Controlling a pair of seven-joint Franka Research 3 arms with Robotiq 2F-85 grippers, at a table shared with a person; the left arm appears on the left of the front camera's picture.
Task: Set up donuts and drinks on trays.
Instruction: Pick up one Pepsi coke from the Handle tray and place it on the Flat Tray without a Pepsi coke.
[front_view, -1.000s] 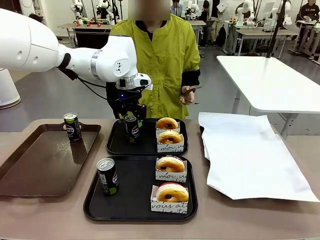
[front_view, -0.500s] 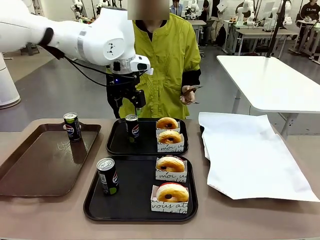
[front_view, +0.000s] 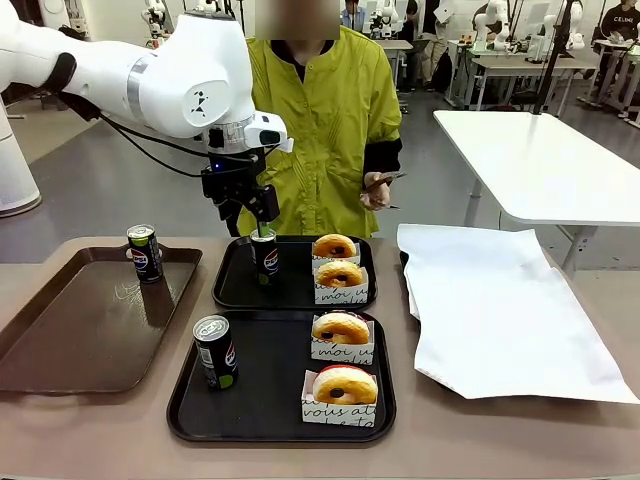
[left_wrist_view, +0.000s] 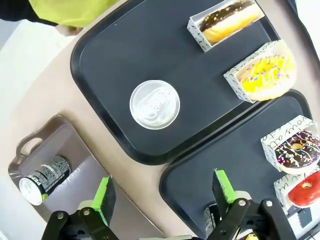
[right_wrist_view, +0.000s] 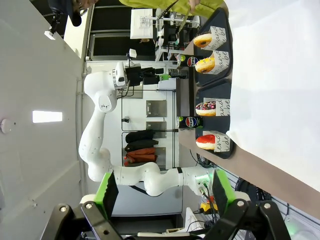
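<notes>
My left gripper hangs raised, pointing down, fingers spread, holding nothing; right gripper fingers spread too.

Front view: fixed, raised above the near table edge, facing across toward the person. Left wrist view: directly above, looking down, close on the far tray. Right wrist view: rolled sideways, distant. All three share both black trays.

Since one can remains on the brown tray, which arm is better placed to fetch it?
Left: its open tool hangs over the far black tray, beside the brown tray with the can.
</notes>
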